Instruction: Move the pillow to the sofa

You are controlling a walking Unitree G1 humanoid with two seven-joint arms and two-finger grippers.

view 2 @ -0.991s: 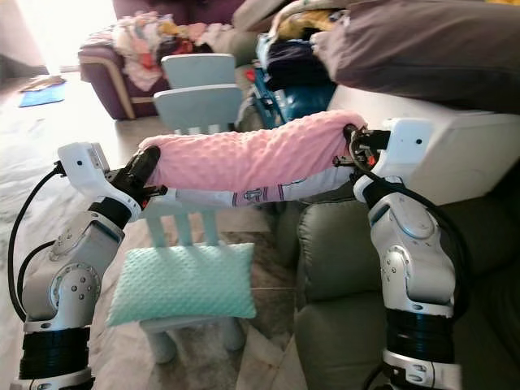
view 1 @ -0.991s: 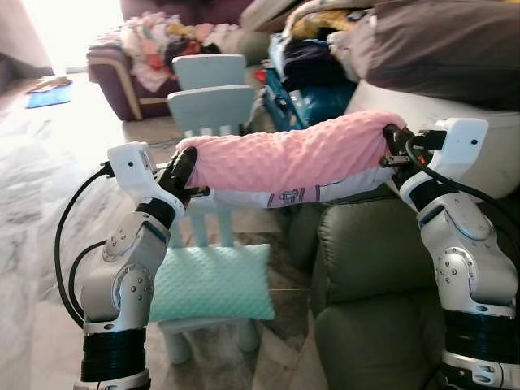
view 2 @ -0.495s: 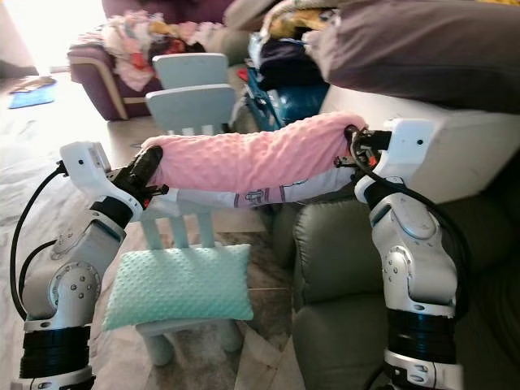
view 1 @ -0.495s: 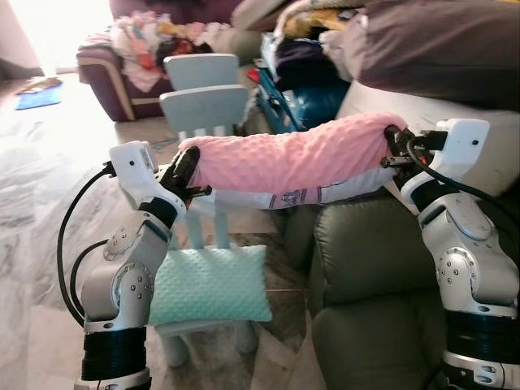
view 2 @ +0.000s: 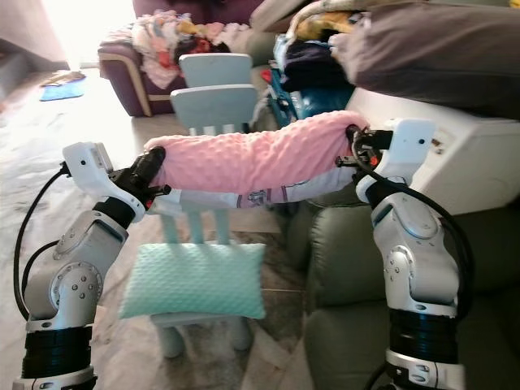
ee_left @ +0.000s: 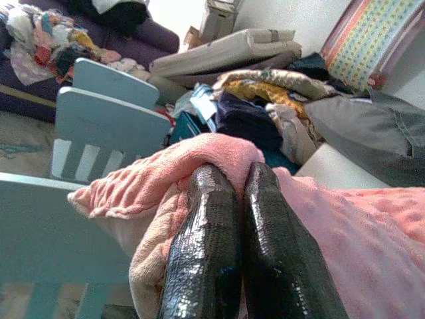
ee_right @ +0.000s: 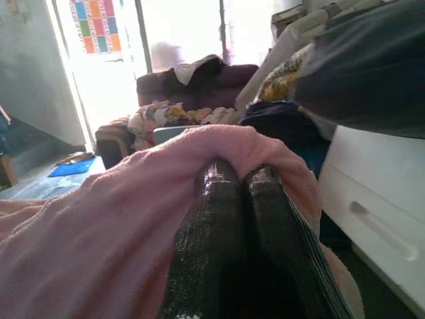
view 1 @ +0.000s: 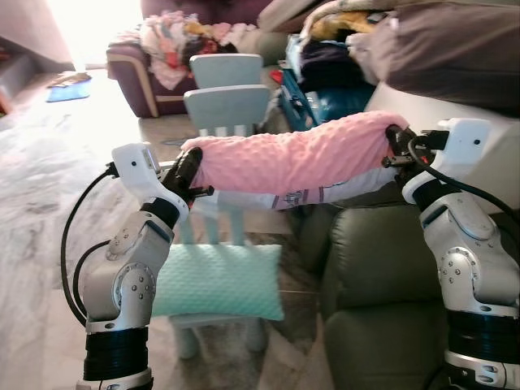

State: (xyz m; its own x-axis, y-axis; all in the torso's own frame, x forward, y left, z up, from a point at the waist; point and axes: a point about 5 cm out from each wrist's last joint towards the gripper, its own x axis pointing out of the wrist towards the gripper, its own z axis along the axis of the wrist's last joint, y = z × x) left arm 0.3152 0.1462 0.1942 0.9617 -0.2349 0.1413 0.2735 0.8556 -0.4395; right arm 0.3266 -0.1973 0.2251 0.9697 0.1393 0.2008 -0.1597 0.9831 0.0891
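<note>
Two hands were seen in the left eye view holding a pink pillow point(view 1: 292, 162) level in the air between them: the left hand point(view 1: 188, 169) was clamped on one end, the right hand point(view 1: 396, 146) on the other. The pillow was held above a green sofa point(view 1: 382, 276) on the robot's right and above a pale blue chair point(view 1: 221, 219), on whose seat a mint cushion point(view 1: 218, 280) was lying. A second blue chair point(view 1: 226, 93) and a purple couch point(view 1: 138, 77) heaped with clothes were seen farther back, and a grey pillow point(view 1: 447, 49) was resting on a white cabinet point(view 1: 504, 154).

From the left wrist view, the black fingers point(ee_left: 206, 246) were seen pressed together, with a fold of the pillow point(ee_left: 372, 259) pinched at their tips.

From the right wrist view, the fingers point(ee_right: 212, 246) were likewise closed together on the pink fabric point(ee_right: 86, 246), with a white drawer point(ee_right: 378, 212) beside them.
</note>
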